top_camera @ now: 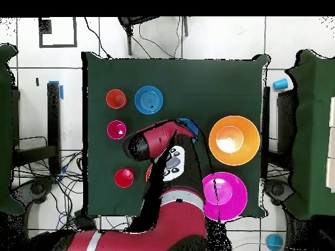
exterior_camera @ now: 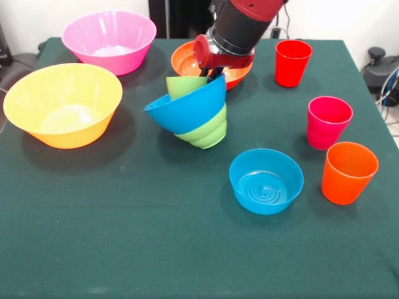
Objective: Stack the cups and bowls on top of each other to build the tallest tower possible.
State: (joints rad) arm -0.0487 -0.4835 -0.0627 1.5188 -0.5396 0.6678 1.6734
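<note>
A: Where do we stand with the tower (exterior_camera: 194,112)?

B: We have three pieces in it. The small green bowl (exterior_camera: 208,132) is the base, the wide blue bowl (exterior_camera: 186,107) sits in it, and the light green cup (exterior_camera: 184,84) is nested in the blue one. The whole pile leans toward the big yellow-orange bowl (exterior_camera: 62,103), and the gripper holds it above mid-table, just in front of the shallow orange-red bowl (exterior_camera: 187,59).

A: And the gripper (exterior_camera: 212,73)?

B: It reaches down into the blue bowl right beside the green cup. We see dark fingertips (exterior_camera: 217,72) at the bowl's far rim, and they are holding the pile; the cup and rim hide the gap.

A: So which step are we in?

B: We judge it as moving the tilted pile.

A: What does the next move call for?

B: A slow, straight set-down, since any sideways drag could tip the pile. After that we have the red cup (exterior_camera: 292,62), the magenta-pink cup (exterior_camera: 328,121), the orange cup (exterior_camera: 348,172) and the small translucent blue bowl (exterior_camera: 266,180) free on the table (exterior_camera: 124,237), with the big pink bowl (exterior_camera: 109,40) at the far corner
</note>
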